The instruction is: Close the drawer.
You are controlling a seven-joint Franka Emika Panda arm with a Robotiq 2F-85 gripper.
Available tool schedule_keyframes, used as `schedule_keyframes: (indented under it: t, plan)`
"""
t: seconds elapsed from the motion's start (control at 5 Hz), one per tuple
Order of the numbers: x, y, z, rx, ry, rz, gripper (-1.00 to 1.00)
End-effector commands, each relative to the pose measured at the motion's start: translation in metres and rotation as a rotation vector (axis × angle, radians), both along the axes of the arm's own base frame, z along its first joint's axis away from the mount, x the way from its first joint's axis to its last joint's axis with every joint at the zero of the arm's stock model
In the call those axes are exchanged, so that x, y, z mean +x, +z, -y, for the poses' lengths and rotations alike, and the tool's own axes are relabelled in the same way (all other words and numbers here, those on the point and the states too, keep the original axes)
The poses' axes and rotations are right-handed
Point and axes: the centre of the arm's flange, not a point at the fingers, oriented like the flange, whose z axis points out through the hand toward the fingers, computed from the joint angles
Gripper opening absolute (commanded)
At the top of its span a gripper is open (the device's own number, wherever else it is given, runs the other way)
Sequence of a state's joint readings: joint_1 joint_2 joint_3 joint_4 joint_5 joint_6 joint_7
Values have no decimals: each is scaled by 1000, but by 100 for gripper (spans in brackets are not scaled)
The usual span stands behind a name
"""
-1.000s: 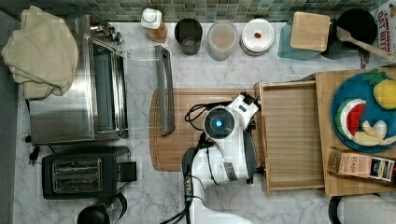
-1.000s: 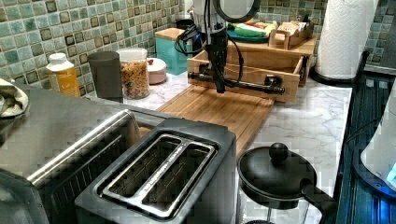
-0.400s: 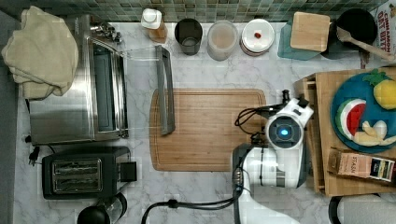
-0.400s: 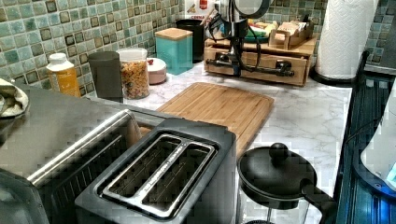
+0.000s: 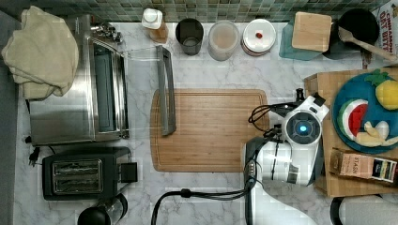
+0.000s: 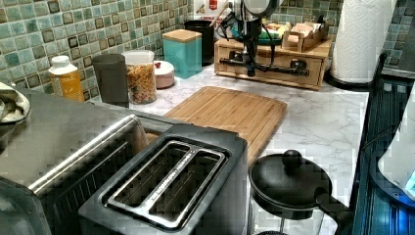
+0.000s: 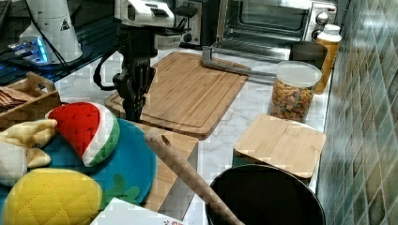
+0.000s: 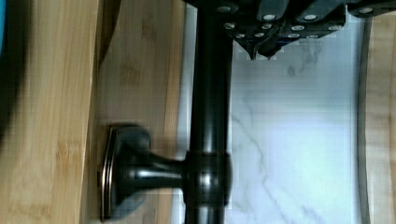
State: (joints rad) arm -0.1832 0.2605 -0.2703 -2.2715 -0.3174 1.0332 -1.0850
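Note:
The drawer (image 6: 303,73) sits pushed into its light-wood box (image 5: 324,79), its front flush with the box in the left view. A dark bar handle (image 6: 279,68) runs across the drawer front. My gripper (image 6: 251,72) points down at this handle, near its end at the left view's left. In the wrist view the fingertips (image 8: 254,49) are together, shut, right beside the bar handle (image 8: 210,116) on the marble side, with the drawer front (image 8: 140,70) behind the bar. In the right view my gripper (image 7: 133,112) hangs just in front of the box. Nothing is held.
A grooved cutting board (image 5: 209,129) lies on the marble just beside the box. A blue plate of toy fruit (image 5: 345,136) rests on the box top. A toaster oven with its door open (image 5: 164,89), a toaster (image 5: 77,176), jars (image 5: 223,40) and a paper towel roll (image 6: 359,39) stand around.
The drawer has slid from wide open over the cutting board into the box. My gripper moved with its handle towards the top view's right.

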Motion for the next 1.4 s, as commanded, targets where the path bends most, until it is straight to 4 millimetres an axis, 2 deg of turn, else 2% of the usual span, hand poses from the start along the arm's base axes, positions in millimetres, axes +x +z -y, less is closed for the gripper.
schedule_keyframes:
  t: [0.2, 1.4]
  plan:
    - [-43, 76, 156, -70, -170, 83, -100]
    - [-43, 76, 156, -70, -170, 82, -100]
